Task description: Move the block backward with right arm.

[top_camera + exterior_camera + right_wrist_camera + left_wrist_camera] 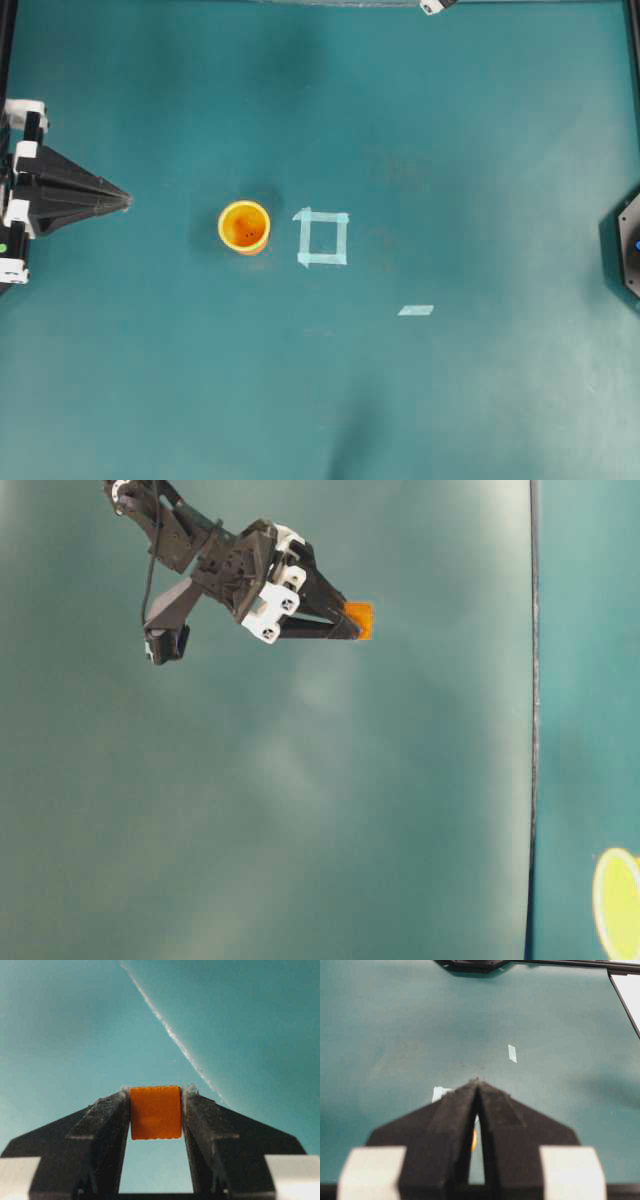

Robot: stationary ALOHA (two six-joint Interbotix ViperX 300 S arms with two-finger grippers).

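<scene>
The small orange block (155, 1112) is clamped between the fingers of my right gripper (155, 1091). In the table-level view the right gripper (350, 623) holds the block (362, 618) at its tips, over the teal table. The block does not show in the overhead view. There, only a white bit of the right arm (435, 5) shows at the top edge. My left gripper (128, 200) is shut and empty at the left edge, pointing toward the cup. In its wrist view the left gripper (477, 1082) has its jaws closed together.
A round yellow-orange cup (244, 227) stands left of centre, with a pale tape square outline (323, 238) just right of it. A short tape strip (415, 310) lies lower right. The right arm's base (628, 245) sits at the right edge.
</scene>
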